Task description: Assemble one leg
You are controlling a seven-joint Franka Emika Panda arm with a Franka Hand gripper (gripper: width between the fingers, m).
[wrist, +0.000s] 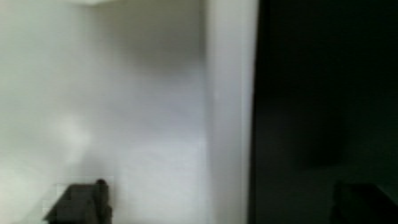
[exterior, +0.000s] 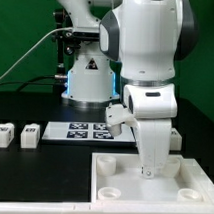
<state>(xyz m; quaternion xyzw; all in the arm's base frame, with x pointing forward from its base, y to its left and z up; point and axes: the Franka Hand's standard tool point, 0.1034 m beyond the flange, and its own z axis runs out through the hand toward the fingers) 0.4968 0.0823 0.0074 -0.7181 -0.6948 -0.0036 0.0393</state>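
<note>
Two small white legs (exterior: pixel 4 133) (exterior: pixel 30 133) with black-and-white tags lie on the black table at the exterior view's left, well away from the arm. My gripper (exterior: pixel 148 171) points straight down onto the large white slab (exterior: pixel 192 193) near its back edge. In the wrist view the gripper (wrist: pixel 222 195) is open. Its dark fingers (wrist: pixel 80 205) stand far apart over the blurred white slab (wrist: pixel 125 100) and the black table (wrist: pixel 320 100). I see nothing held between them.
The marker board (exterior: pixel 84 131) lies behind the slab. Round sockets (exterior: pixel 108 166) mark the slab's left corners. A small white block (exterior: pixel 177 137) sits to the arm's right. A white piece (exterior: pixel 117 117) beside the wrist is unclear. The robot base (exterior: pixel 89 79) stands behind.
</note>
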